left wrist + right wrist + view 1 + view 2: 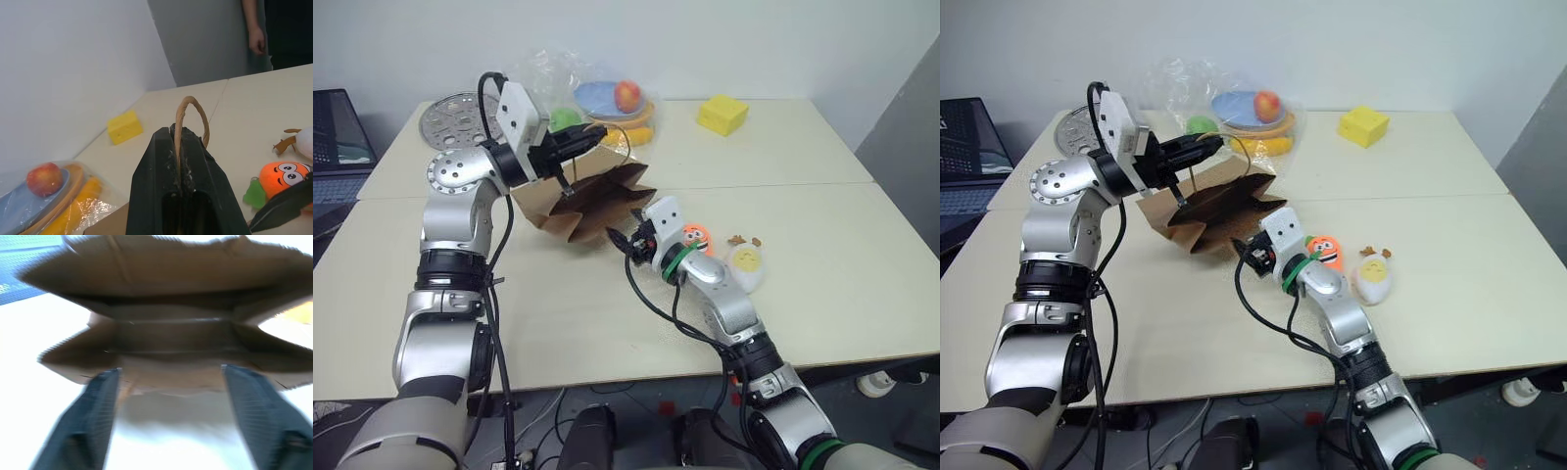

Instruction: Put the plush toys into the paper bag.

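My right gripper [166, 382] stands wide and empty before the mouth of the paper bag [592, 201]. Beside its wrist, the carrot plush [1325, 250] and the egg plush [1374, 277] lie on the table [822, 274]. Farther, my left gripper [592, 137] is clamped on the bag's handle [188, 117].

Two pale beige tables [822, 245] butted together, seam running across between them. Plain white wall [754, 39] behind; grey partition [911, 127] at the right. Open laptop [335, 132] at the left edge. Black cables and a white caster [876, 384] on the floor below.
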Robot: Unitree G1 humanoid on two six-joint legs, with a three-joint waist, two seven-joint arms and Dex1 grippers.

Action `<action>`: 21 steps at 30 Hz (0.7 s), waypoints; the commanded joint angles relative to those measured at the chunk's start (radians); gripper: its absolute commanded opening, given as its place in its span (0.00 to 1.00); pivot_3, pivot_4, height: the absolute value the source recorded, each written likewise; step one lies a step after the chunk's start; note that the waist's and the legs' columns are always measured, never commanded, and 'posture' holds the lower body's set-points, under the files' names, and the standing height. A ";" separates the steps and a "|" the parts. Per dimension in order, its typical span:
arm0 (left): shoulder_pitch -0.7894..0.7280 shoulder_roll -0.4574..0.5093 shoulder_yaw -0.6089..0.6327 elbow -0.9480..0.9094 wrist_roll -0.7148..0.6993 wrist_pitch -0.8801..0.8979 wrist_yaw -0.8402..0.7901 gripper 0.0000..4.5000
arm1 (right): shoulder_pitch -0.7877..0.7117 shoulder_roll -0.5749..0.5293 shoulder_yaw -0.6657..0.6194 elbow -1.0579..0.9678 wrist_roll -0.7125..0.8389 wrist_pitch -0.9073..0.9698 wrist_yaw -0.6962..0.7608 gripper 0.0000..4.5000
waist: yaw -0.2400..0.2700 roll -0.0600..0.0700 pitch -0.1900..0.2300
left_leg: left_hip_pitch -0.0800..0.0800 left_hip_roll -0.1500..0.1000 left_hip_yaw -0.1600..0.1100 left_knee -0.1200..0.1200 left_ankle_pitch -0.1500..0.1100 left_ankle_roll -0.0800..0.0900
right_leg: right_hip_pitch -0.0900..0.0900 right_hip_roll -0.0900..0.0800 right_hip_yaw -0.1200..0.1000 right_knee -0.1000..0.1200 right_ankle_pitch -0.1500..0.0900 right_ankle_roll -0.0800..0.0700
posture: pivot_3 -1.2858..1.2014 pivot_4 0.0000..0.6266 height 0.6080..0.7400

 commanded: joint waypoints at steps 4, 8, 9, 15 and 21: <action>0.001 0.000 -0.010 -0.028 0.000 -0.006 -0.022 0.00 | 0.011 -0.049 -0.067 -0.346 0.126 0.183 0.017 1.00 | 0.000 0.000 0.000 | 0.000 0.000 0.000 0.000 0.000 0.000 | 0.000 0.000 0.000 0.000 0.000 0.000 | 0.52 0.24 1.00; 0.001 -0.001 -0.014 -0.020 -0.002 -0.002 -0.035 0.00 | 0.037 -0.099 -0.119 -0.466 0.160 0.255 -0.008 1.00 | 0.000 0.000 0.000 | 0.000 0.000 0.000 0.000 0.000 0.000 | 0.000 0.000 0.000 0.000 0.000 0.000 | 0.52 0.24 1.00; 0.001 -0.001 -0.015 -0.017 -0.004 0.001 -0.040 0.00 | 0.051 -0.125 -0.135 -0.501 0.163 0.268 -0.010 1.00 | 0.002 0.000 0.000 | 0.000 0.000 0.000 0.000 0.000 0.000 | 0.000 0.000 0.000 0.000 0.000 0.000 | 0.52 0.24 1.00; -0.011 0.040 -0.021 -0.018 -0.014 0.047 -0.114 0.00 | 0.370 -0.384 -0.409 -0.798 0.142 0.482 -0.070 1.00 | 0.029 0.000 0.000 | -0.003 -0.002 0.000 -0.002 0.000 0.000 | 0.001 -0.002 -0.001 -0.009 0.000 0.000 | 0.52 0.24 1.00; -0.029 0.047 -0.019 0.009 -0.014 0.058 -0.140 0.00 | 0.693 -0.403 -0.474 -0.902 0.121 0.549 -0.130 1.00 | 0.019 0.000 0.000 | -0.003 -0.001 0.000 -0.007 0.000 0.000 | -0.002 0.000 0.000 -0.009 -0.001 0.000 | 0.52 0.24 1.00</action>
